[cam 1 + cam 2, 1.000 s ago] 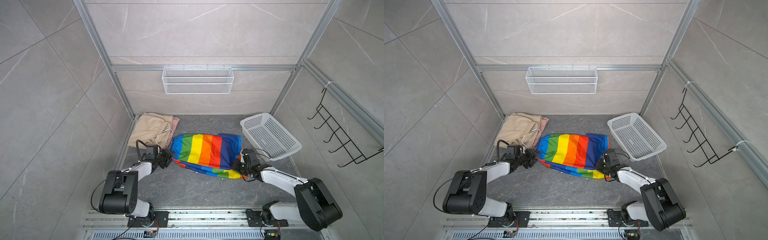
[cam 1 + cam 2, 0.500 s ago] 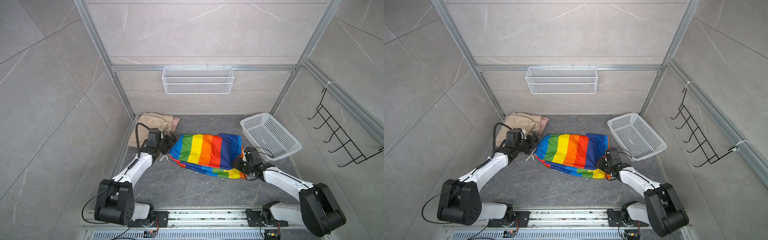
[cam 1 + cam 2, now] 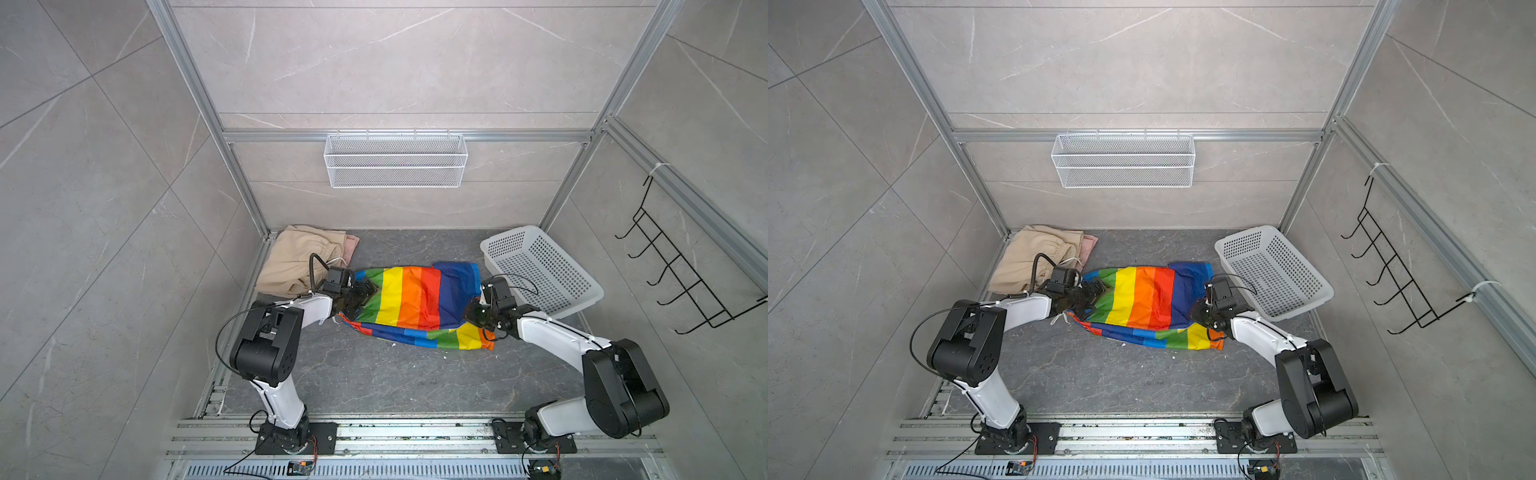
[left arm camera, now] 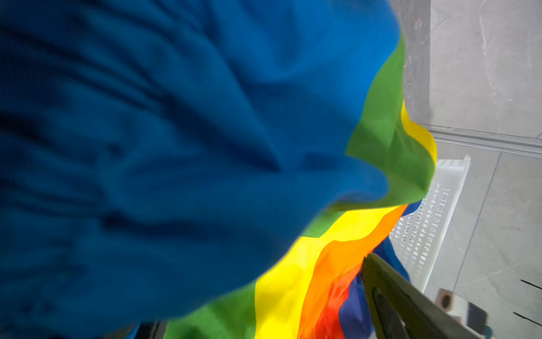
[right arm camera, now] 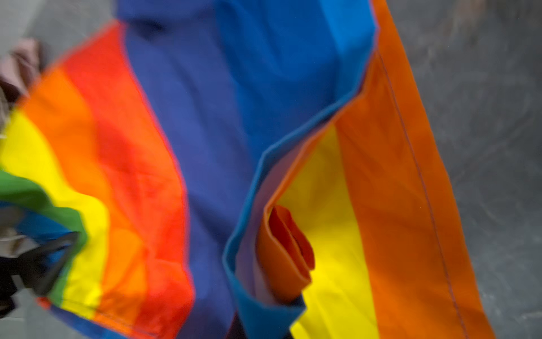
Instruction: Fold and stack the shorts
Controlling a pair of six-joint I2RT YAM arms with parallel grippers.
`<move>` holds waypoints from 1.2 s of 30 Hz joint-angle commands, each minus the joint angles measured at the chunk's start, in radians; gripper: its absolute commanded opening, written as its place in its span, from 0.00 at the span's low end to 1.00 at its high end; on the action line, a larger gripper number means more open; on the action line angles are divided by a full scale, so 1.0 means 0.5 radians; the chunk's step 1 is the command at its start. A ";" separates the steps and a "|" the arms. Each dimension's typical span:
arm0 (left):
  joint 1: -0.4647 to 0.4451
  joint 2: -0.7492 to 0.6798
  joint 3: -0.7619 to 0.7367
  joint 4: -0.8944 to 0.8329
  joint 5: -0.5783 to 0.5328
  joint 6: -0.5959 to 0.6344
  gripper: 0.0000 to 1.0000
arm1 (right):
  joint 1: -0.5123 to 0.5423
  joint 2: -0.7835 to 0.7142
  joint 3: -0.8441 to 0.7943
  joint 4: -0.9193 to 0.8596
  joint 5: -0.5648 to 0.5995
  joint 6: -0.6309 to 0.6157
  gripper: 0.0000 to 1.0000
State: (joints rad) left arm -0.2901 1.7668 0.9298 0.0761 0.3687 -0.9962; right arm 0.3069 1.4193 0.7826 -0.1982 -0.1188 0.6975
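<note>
Left hand (image 3: 367,293) spread, right hand (image 3: 474,314) closed; three shorts: rainbow (image 3: 415,299), beige (image 3: 291,259), pink (image 3: 352,245).

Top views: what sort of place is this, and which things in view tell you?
Probably a mock bathroom or laundry corner built as a robot test cell: grey tiled walls in aluminium framing, a wire wall basket, and a black hook rack.

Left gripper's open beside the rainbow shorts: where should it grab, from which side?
Grip the blue left edge of the rainbow shorts, coming in low from the left, where the open left gripper sits. The cloth is rumpled with that edge free, and the right gripper is shut on the opposite end, so this pairing likely allows a fold.
</note>
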 commanded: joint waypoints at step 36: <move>0.133 -0.357 0.219 -0.511 -0.204 0.394 0.99 | -0.003 -0.497 -0.123 -0.775 0.275 -0.262 1.00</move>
State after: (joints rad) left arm -0.2291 1.6905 0.9585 -0.0441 0.3199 -0.9081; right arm 0.3069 1.1347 0.6941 -0.5556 -0.0082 0.5983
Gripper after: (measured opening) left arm 0.993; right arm 0.994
